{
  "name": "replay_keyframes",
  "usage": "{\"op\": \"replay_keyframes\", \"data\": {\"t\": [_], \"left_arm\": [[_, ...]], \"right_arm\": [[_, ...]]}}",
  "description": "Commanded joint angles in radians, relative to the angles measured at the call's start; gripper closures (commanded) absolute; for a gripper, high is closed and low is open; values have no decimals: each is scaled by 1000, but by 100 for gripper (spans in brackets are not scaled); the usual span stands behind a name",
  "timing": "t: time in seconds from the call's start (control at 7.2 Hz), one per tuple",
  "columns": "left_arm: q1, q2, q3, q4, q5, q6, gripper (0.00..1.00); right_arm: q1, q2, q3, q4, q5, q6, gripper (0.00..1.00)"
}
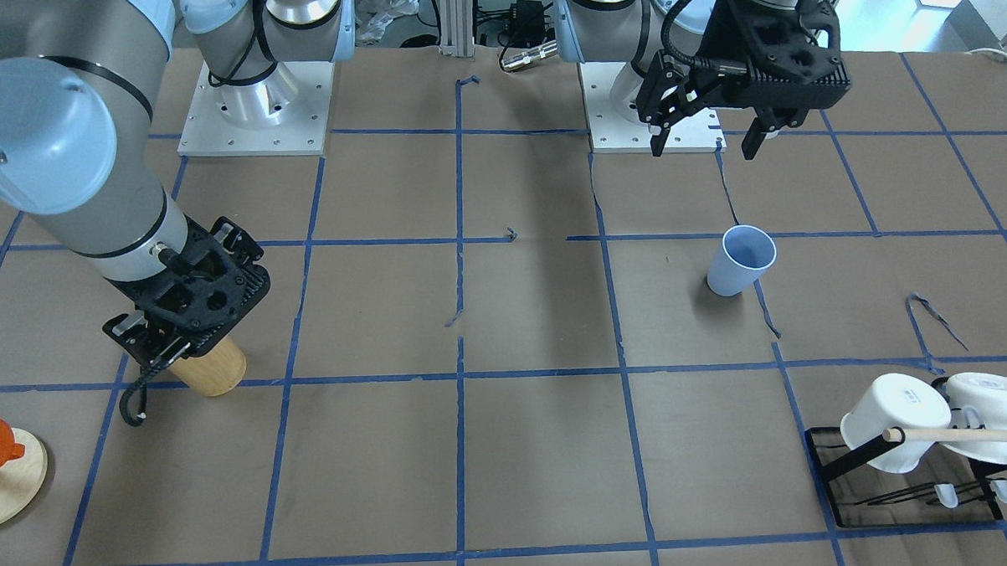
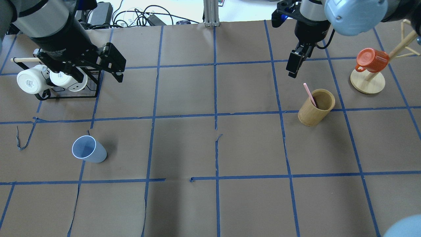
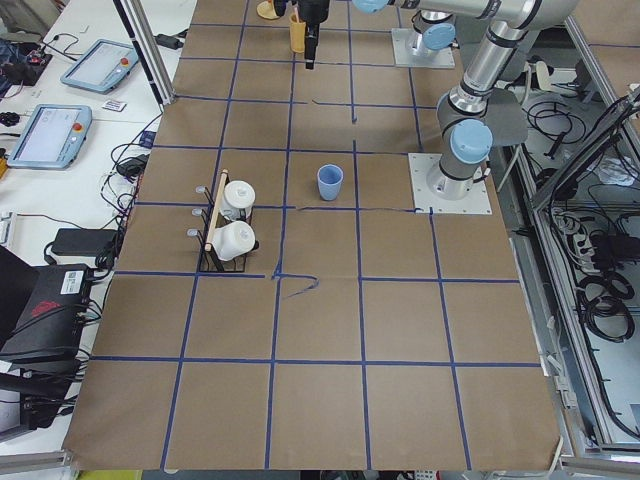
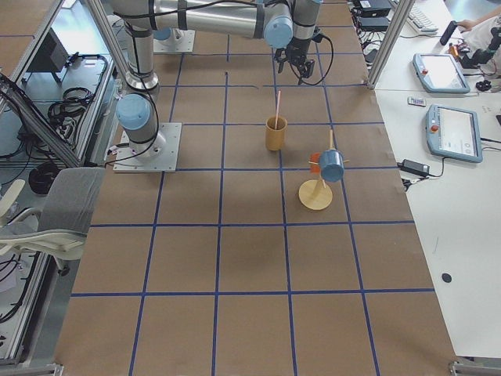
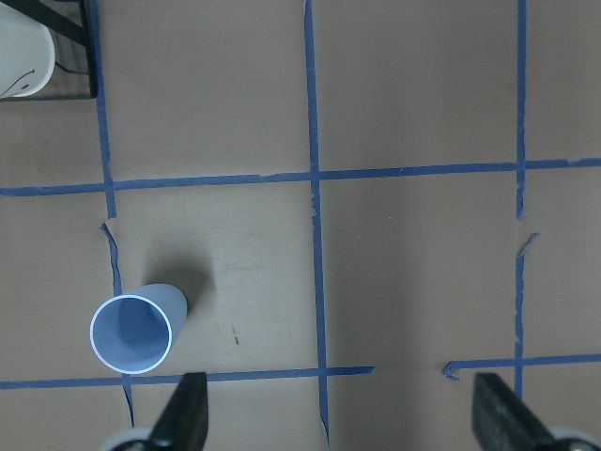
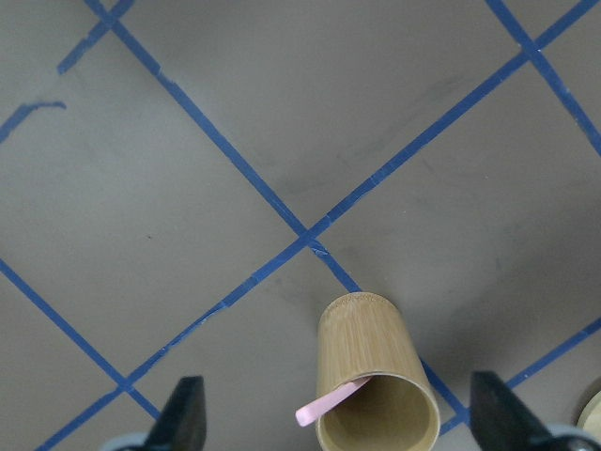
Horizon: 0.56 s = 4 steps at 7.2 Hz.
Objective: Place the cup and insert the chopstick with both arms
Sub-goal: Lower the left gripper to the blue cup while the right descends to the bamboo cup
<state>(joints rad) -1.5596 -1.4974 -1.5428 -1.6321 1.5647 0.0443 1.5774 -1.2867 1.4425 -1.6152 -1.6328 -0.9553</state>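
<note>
One blue cup stands upright at the table's 9 o'clock. One pink chopstick leans in one bamboo holder at 3 o'clock. My left claw and right claw hang released. Two white mugs sit at 10 o'clock.

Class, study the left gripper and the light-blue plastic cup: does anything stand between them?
Nothing visible does. The left gripper hangs open above bare brown paper; the light-blue plastic cup stands upright, and the black wire rack of white mugs sits well aside.
</note>
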Motion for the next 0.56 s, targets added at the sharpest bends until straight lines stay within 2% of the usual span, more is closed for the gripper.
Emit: {"op": "replay_keyframes", "data": {"t": [0.0,0.28,0.42], "left_arm": [[21,-9,-72,-5,3,23,0],[53,-3,-289,110,14,67,0],[106,3,-377,139,12,119,0]], "right_arm": [[3,-2,89,-27,-36,-120,0],[24,-28,137,-31,-62,-231,0],[24,-37,156,-61,-114,-323,0]]}}
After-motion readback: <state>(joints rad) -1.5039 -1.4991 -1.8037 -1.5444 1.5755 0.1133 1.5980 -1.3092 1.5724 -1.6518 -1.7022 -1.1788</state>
